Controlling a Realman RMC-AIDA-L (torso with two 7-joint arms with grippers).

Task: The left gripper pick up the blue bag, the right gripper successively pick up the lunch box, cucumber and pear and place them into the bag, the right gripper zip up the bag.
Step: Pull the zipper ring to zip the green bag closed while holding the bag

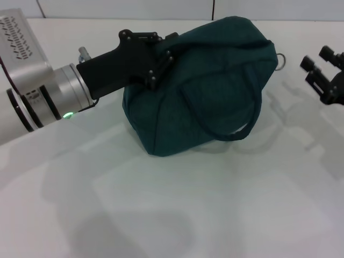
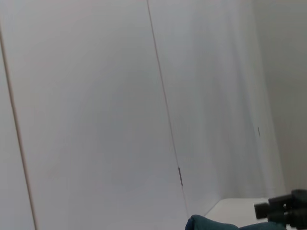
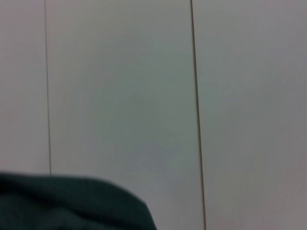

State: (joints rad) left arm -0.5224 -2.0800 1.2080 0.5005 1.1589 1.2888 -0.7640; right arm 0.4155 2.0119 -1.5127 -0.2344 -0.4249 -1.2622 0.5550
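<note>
On the white table (image 1: 161, 215) sits the blue bag (image 1: 209, 86), bulging, zipper ring at its right end. Left gripper (image 1: 161, 56) is clamped on its upper left edge. Right gripper (image 1: 325, 75) hovers just right, empty, prongs apart. Wrist views show mostly wall (image 3: 144, 96) panels and bag fabric.

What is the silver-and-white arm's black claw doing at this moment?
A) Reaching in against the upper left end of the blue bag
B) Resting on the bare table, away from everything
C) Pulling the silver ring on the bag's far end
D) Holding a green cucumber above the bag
A: in the head view the left gripper meets the upper left end of the blue bag; the right gripper stands apart from the bag.
</note>
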